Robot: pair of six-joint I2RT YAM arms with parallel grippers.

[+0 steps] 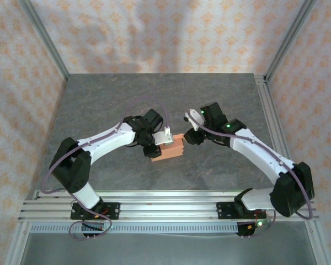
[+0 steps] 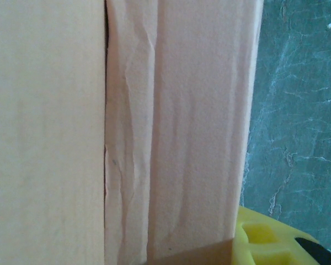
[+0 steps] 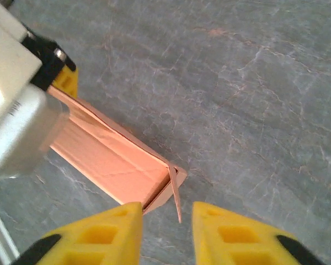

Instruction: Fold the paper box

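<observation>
- Your salmon-orange thin-card paper box [image 1: 170, 148] is at the middle of the grey stone-patterned tabletop [image 1: 116, 99], between the two arms.
- Your left gripper [image 1: 155, 150] is clamped on the box's left end, with creased card close against its wrist camera.
- Your right gripper [image 3: 166, 212] is just right of the box, its yellow fingers [image 3: 107, 232] parted and grasping nothing.
- A thin flap [image 3: 175, 190] stands edge-on before that gap.

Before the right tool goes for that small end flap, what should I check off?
1. The left tool grips the paper box: ok.
2. The end flap lines up with the right tool's gap: ok.
3. Right tool's jaws apart, clear of the flap: ok.
4. Box end facing the right tool open: ok.
5. Card smooth: not ok, creased in the left wrist view.
6. Far end closed: cannot tell.
</observation>
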